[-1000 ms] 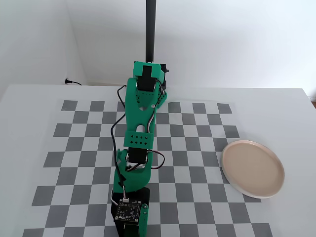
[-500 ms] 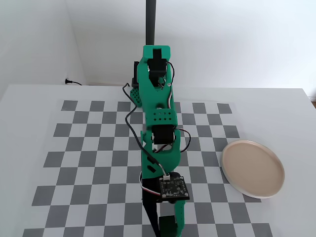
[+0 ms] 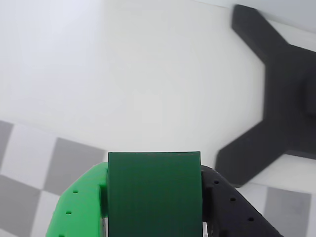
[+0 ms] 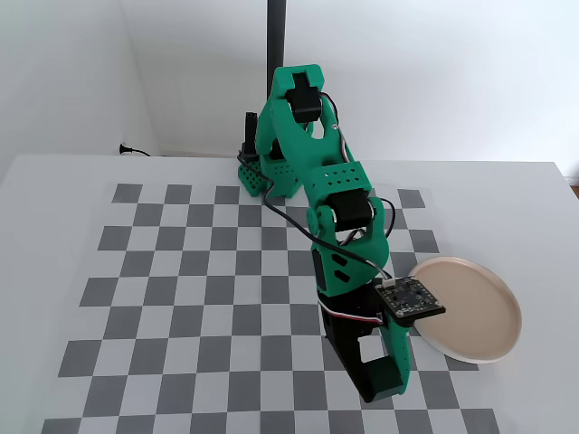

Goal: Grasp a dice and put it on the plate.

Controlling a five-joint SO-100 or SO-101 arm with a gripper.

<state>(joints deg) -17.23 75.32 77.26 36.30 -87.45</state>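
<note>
swung across from the middle of the checkered mat (image 4: 181, 289), the green arm (image 4: 317, 181) is now brought close to the plate (image 4: 470, 316), so this is judged to be the carry step.

the dice (image 3: 154, 192) is shown in the wrist view as a dark green cube clamped squarely by the pincer (image 3: 154, 217), with a bright green finger on its left face and a black finger on its right. it is held off the mat, apparently so it can be lifted over the raised rim of the plate. in the fixed view the dice itself is seen between the fingers.

the arm is stretched forward from its base at the far edge of the counter (image 4: 54, 181), bent at the elbow, with the wrist angled down just beside the plate's near-left rim. the plate is seen to be empty. a black cross-shaped stand foot (image 3: 276, 108) is seen beyond the dice.
</note>
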